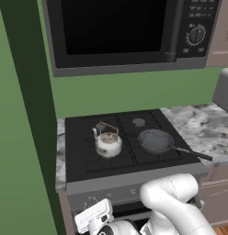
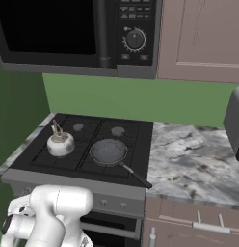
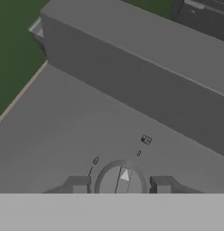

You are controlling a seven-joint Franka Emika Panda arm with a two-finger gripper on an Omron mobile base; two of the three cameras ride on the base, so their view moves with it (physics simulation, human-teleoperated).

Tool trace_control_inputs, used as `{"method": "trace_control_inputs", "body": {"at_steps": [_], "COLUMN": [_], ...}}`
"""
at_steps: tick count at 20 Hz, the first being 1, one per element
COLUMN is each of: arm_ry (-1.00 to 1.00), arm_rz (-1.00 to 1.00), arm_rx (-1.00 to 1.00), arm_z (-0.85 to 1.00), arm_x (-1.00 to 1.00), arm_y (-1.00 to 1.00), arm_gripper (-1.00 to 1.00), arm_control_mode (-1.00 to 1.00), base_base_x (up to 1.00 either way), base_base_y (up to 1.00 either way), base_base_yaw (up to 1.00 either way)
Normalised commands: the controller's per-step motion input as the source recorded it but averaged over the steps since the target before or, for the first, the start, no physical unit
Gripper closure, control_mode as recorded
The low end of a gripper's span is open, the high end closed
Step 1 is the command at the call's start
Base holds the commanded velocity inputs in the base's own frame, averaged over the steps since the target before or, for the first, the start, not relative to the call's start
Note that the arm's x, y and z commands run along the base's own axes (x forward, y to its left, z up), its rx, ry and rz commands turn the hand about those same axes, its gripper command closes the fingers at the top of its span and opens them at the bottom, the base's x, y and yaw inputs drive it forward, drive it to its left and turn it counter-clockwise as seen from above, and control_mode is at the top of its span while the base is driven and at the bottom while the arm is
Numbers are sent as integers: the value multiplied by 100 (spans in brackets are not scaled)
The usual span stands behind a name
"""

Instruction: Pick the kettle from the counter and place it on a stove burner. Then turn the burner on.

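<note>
The stove [image 1: 125,142] is seen from behind the arm on the left, looking forward and down, and again from the right; the microwave [image 2: 78,34] at the top of the frame is shared. The stove's front panel [image 3: 86,131] is viewed close up from the hand.

The white arm is folded low in front of the stove front panel [image 1: 111,195], its bulky elbow joint just below the panel's edge in both base views and its forearm bent down and toward the robot's left. The hand sits lower still, turned to face the panel. In the hand view the pincer [image 3: 120,184] is close against the panel, its two dark fingertips [image 3: 79,184] part-way apart, one on each side of a round control knob [image 3: 121,178], and whether they touch it cannot be told.
</note>
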Motion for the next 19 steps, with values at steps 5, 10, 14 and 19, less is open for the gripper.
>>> {"method": "trace_control_inputs", "body": {"at_steps": [5, 10, 14, 19], "arm_ry": [5, 17, 26, 28], "arm_rz": [35, 42, 41, 41], "arm_rx": [-17, -19, -18, -19], "arm_z": [-11, -29, -36, -35], "arm_x": [-14, -3, 0, -3], "arm_y": [3, 0, 0, 1], "arm_gripper": [100, 100, 100, 100], "arm_control_mode": [-100, -100, -100, -100], "base_base_x": [0, 0, 0, 0], "base_base_y": [0, 0, 0, 0], "base_base_yaw": [0, 0, 0, 0]}}
